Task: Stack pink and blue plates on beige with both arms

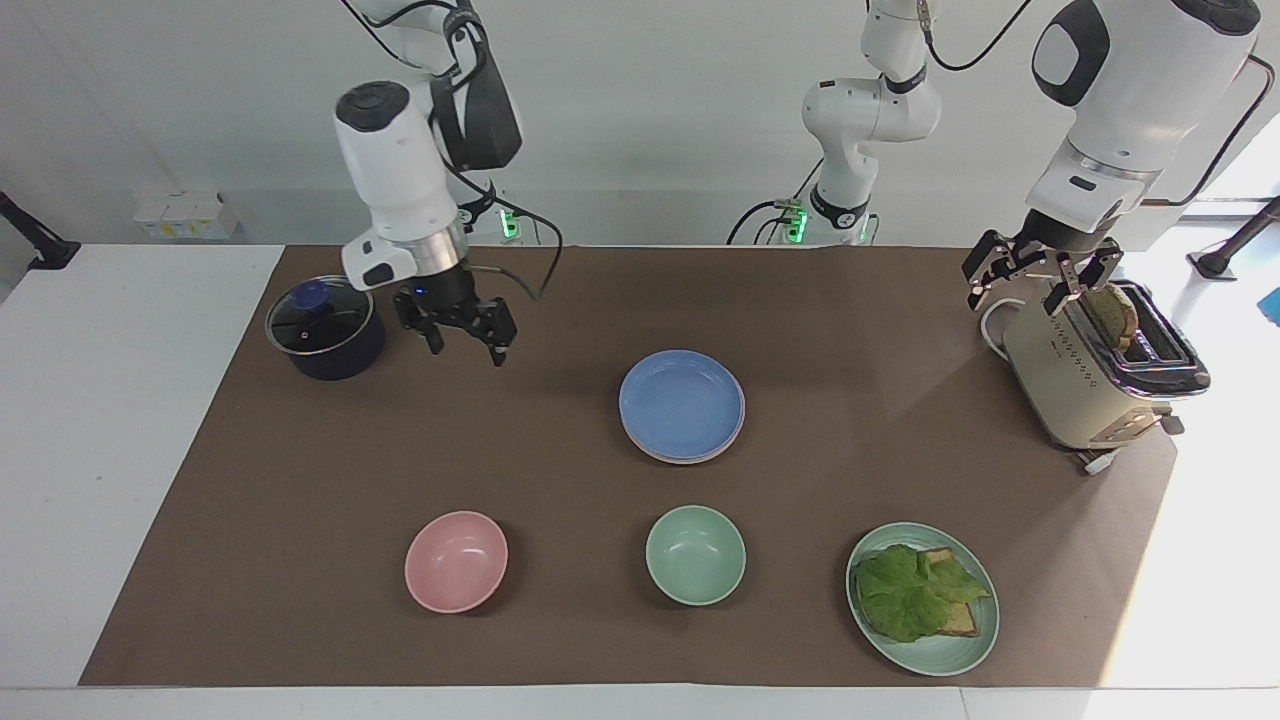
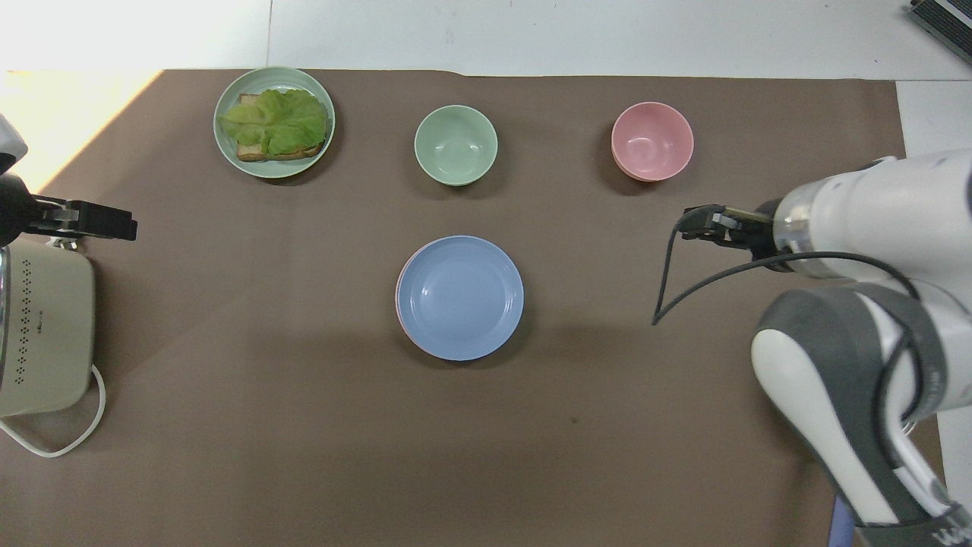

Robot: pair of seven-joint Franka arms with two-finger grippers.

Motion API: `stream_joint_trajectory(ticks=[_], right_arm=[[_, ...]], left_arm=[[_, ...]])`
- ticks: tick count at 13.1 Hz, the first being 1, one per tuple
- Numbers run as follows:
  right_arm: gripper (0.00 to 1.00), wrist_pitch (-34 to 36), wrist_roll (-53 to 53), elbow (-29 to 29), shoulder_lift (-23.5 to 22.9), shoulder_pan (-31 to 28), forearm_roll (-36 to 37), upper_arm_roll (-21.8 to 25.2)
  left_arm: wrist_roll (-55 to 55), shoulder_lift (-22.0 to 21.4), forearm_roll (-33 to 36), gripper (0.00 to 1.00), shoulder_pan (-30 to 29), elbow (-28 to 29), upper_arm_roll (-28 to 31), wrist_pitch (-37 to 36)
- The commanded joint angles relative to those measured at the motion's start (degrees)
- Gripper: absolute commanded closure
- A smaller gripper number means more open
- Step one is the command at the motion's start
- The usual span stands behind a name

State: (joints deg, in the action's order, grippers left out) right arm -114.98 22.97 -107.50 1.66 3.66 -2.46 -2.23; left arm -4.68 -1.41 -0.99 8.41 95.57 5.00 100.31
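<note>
Right gripper, jaws wide & empty, hanging beside the saucepan, well clear of blue plate atop the stack; retreat should be keeping high; left gripper, open & empty, waiting over toaster.

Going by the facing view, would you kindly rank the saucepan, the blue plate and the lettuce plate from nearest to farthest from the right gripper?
From the right gripper:
1. Saucepan, beside it.
2. Blue plate, mid-table, topping the stack.
3. Lettuce plate, toward the left arm's end.
</note>
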Motion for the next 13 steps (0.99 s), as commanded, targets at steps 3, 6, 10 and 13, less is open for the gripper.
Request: stream_joint_trajectory(ticks=[3,6,10,13], right_arm=[[0.0,10.9,-11.3,10.3,-0.4,-9.4,3.5,-0.7],[0.0,18.9,-14.0,17.0,-1.7,-10.6,4.1,-0.7],[0.0,27.4,-15.6,23.6,-4.6,-10.9,4.1,-0.8],[0.0,27.0,-15.3,23.4,-4.5,-10.0,4.2,-0.8]], left_arm=[[-0.3,0.3,1.1,0.0,-0.5,-0.9,-0.4,-1.2],[-0.3,0.3,1.1,0.0,-0.5,-0.9,-0.4,-1.2],[-0.3,0.3,1.1,0.0,-0.5,-0.8,-0.4,-1.1],[-0.3,0.3,1.1,0.0,-0.5,-0.9,-0.4,-1.2]])
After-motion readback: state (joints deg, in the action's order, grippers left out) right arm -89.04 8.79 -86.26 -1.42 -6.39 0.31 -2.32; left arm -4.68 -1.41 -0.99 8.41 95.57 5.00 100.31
